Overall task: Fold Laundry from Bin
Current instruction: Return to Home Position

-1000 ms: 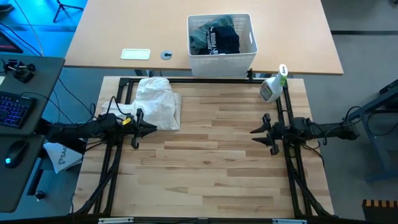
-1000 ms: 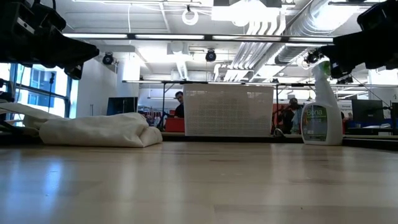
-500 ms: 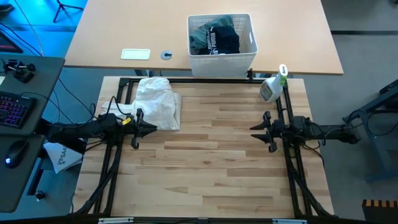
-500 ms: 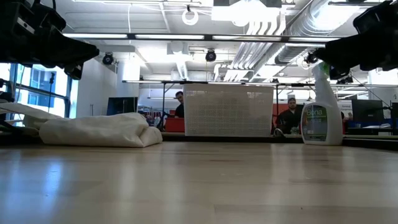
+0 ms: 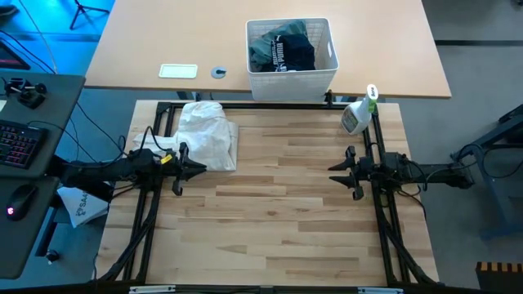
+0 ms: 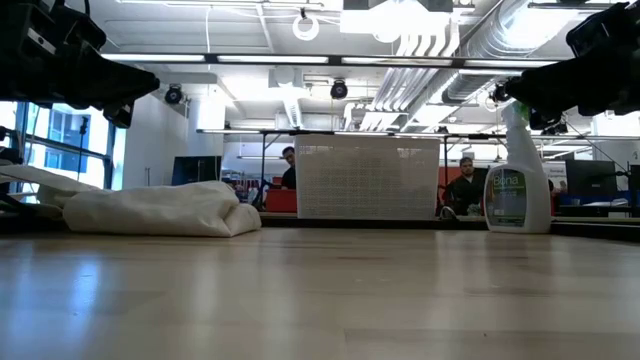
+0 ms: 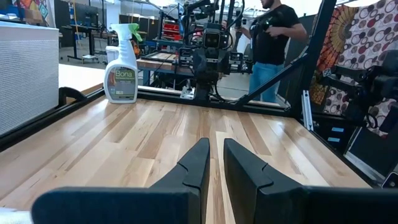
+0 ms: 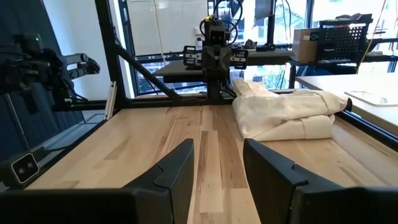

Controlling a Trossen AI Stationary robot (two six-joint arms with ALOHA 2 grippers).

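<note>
Overhead, the bin (image 5: 292, 55), white plastic and rectangular, is seen on the tan desk (image 5: 147, 49) beyond the wood table (image 5: 278, 216). Laundry (image 5: 263, 52) is packed inside it, with a black piece (image 5: 292, 54) bearing white lettering on top. A white cloth (image 5: 208, 135), soft and rumpled, is left on the table's far left corner, just beside the left gripper (image 5: 198, 169). A spray bottle (image 5: 357, 116) is set at the far right corner, near the right gripper (image 5: 335, 172). Both grippers are parked at the table's side edges, well apart, pointed at each other. Against the picture a second back, the right gripper is shifted slightly inward; the left gripper, cloth and bottle are unchanged.

At table level, the cloth is shown as a low folded mound on the left. The bin's fine lattice side stands behind the far edge, and the bottle is upright on the right. Two people (image 6: 465, 186) are seen seated in the room behind.

From the left wrist, its own fingers (image 7: 198, 167) are seen with only a narrow slit between them, nothing held. The bottle and a standing person (image 7: 273, 43) lie beyond.

From the right wrist, its fingers (image 8: 177, 169) are spread clearly apart and empty. The cloth is seen ahead on plank-grained wood.
</note>
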